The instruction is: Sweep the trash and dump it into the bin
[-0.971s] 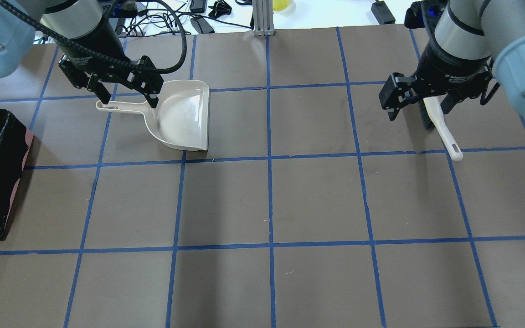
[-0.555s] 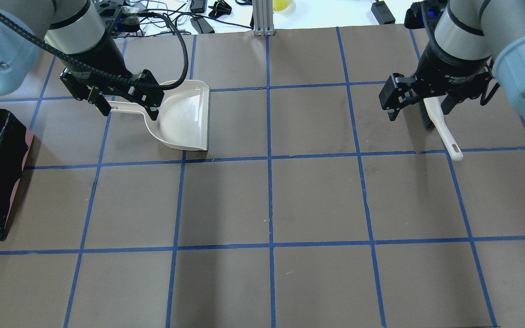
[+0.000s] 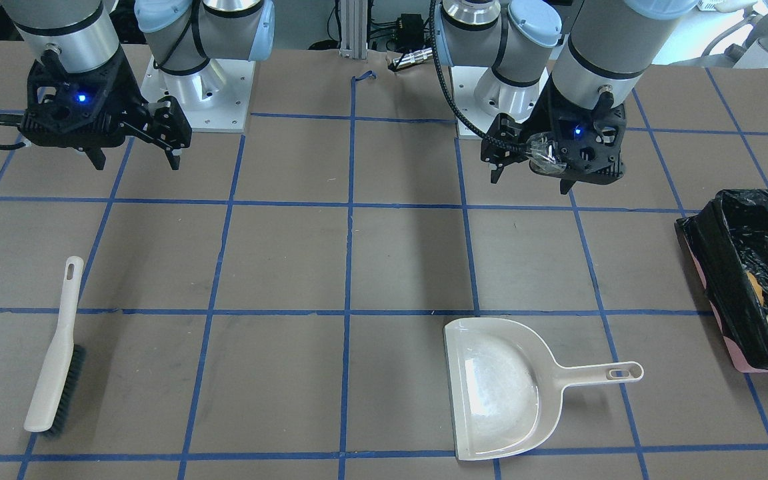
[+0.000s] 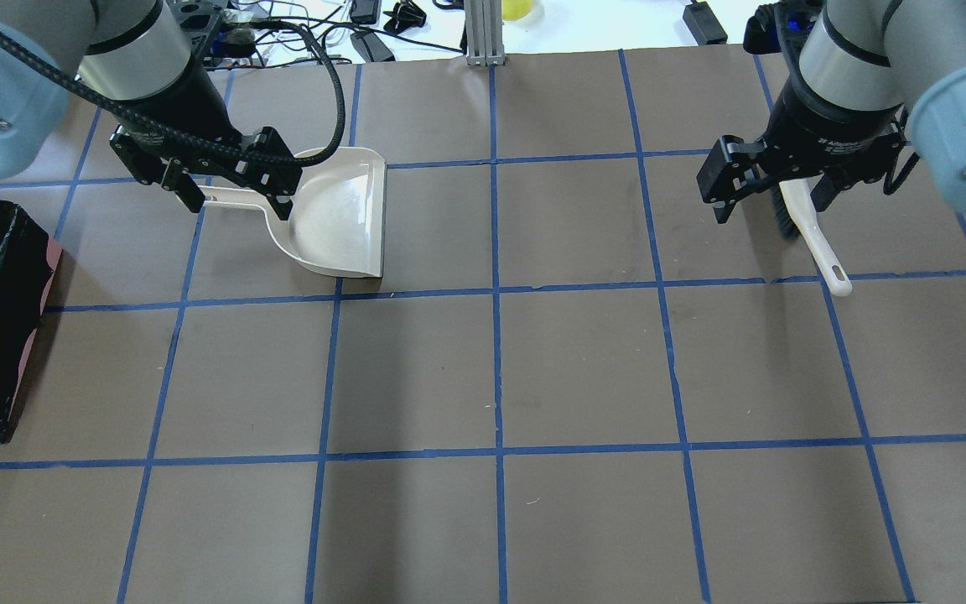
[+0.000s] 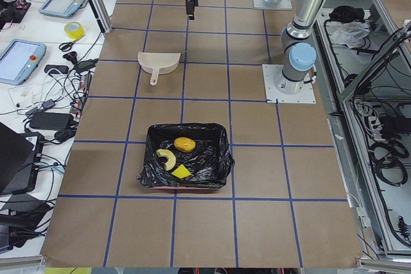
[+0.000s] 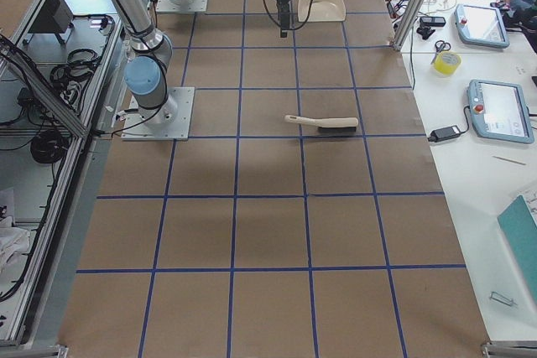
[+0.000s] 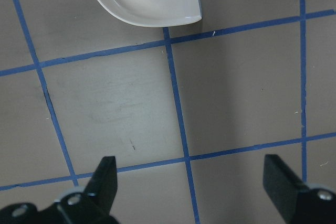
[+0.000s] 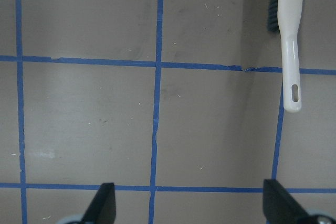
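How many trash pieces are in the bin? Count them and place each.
3, all inside the bin: the amber lump on the side toward the dustpan, the cream crescent next to it, the yellow wedge farthest from the dustpan. More could lie hidden beneath.

Brown table (image 4: 416,369) gridded in blue tape (image 4: 497,377), aluminium post (image 4: 483,33) at its far edge, white bench (image 5: 29,30) alongside carrying two pendants (image 5: 19,61), yellow tape roll (image 5: 74,29) and loose cables (image 5: 64,78), lighting even, shadows soft.

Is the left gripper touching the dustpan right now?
Apart. The front-facing view shows the left gripper hanging open, with bare table between it and the dustpan; the overlap in the overhead view is only perspective.
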You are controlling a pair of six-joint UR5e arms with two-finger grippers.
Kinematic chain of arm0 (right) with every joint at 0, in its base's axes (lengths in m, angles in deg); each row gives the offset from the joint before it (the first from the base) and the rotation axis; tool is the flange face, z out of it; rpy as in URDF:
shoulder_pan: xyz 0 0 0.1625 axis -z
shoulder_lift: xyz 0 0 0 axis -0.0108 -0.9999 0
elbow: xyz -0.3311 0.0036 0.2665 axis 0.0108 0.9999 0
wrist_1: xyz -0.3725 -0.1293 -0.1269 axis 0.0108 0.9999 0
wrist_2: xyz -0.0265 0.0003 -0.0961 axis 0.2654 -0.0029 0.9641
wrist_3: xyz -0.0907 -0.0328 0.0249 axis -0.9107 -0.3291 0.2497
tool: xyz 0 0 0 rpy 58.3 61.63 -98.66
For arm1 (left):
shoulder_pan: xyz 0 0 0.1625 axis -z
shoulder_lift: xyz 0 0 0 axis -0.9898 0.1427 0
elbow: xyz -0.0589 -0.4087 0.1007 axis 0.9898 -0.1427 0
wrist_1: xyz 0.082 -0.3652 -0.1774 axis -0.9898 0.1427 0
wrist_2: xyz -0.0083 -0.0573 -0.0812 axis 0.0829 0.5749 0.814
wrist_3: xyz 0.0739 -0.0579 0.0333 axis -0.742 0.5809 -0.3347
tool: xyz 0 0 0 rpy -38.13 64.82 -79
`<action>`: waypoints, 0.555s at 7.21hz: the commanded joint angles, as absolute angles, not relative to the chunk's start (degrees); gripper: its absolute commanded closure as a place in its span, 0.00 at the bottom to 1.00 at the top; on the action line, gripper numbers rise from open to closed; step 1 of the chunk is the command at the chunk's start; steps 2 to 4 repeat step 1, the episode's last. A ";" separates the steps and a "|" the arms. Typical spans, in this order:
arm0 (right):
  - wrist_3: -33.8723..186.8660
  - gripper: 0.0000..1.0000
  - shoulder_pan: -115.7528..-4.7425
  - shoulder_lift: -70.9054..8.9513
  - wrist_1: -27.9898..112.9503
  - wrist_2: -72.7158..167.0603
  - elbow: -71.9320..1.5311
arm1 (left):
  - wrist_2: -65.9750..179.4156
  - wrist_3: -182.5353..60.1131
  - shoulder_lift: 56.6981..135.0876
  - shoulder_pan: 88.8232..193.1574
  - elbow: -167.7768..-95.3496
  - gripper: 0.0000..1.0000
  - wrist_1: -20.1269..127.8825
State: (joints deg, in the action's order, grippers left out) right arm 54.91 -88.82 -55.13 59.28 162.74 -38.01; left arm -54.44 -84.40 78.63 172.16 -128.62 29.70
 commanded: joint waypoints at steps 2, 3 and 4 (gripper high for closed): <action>54.90 0.00 -88.86 -55.21 59.25 162.74 -38.01 | -54.46 -84.38 78.85 172.15 -128.57 0.00 29.53; 54.90 0.00 -88.86 -55.21 59.25 162.74 -38.01 | -54.46 -84.38 78.85 172.15 -128.57 0.00 29.53; 54.90 0.00 -88.86 -55.21 59.25 162.74 -38.01 | -54.46 -84.38 78.85 172.15 -128.57 0.00 29.53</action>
